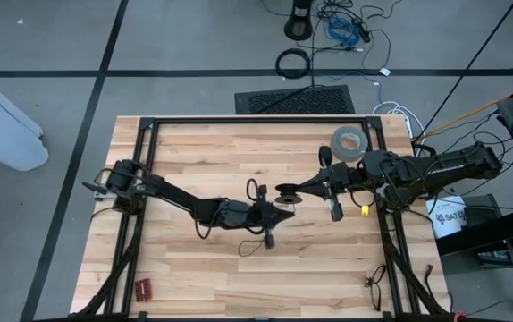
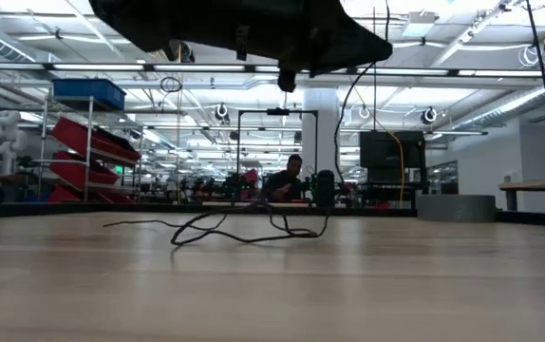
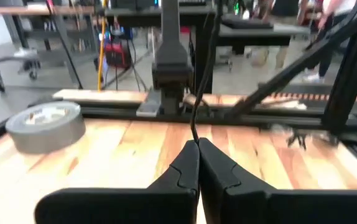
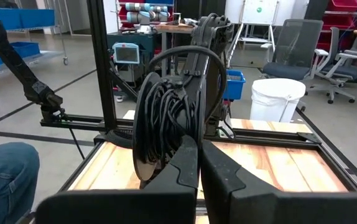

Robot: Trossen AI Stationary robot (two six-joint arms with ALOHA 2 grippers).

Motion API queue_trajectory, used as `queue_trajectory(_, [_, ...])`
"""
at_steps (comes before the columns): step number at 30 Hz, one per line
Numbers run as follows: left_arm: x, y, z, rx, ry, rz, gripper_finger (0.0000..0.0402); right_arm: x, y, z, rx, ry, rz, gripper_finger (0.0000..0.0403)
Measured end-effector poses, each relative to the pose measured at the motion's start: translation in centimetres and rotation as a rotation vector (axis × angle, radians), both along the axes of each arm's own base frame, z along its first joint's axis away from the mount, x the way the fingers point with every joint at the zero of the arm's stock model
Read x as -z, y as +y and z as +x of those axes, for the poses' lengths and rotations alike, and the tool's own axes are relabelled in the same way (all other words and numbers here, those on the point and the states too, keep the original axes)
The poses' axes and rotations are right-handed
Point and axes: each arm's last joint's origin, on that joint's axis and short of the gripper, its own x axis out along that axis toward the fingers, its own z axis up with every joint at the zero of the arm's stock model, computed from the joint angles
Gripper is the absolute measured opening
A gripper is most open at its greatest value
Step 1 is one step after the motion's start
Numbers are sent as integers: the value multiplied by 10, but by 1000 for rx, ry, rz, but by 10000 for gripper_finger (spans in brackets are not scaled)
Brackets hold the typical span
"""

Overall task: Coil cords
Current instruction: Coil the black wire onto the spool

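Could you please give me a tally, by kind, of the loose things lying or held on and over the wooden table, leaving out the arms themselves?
Thin black cords: 2, the cord, pinched in the shut left claw, and a small tangled one by the frame
Wound bundles of black cord: 1, the coil at the shut right claw
Grey tape rolls: 1, the tape roll
Small red things near the table's corner: 1, the red object
Total: 5

Cord (image 2: 217,231): one very thin black wire. Part wound in a dark bundle (image 4: 166,124) on a flat disc near mid-surface; the remainder trails in loose loops across the wooden surface (image 1: 221,268), one strand rising upward.
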Motion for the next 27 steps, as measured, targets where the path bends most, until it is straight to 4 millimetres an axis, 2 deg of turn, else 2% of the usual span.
queue_trajectory(5, [-14,3,-11,-28,107,27,2,0,0,0,0,-1,0,0])
queue_trajectory(11, [-39,10,-32,-99,228,66,1,0,0,0,0,0,0,0])
queue_trajectory(19, [-69,19,-69,-129,362,11,1,5,0,0,0,50,-8,0])
queue_trajectory(27, [-84,24,-95,-155,431,-42,1,6,0,-1,1,63,-7,0])
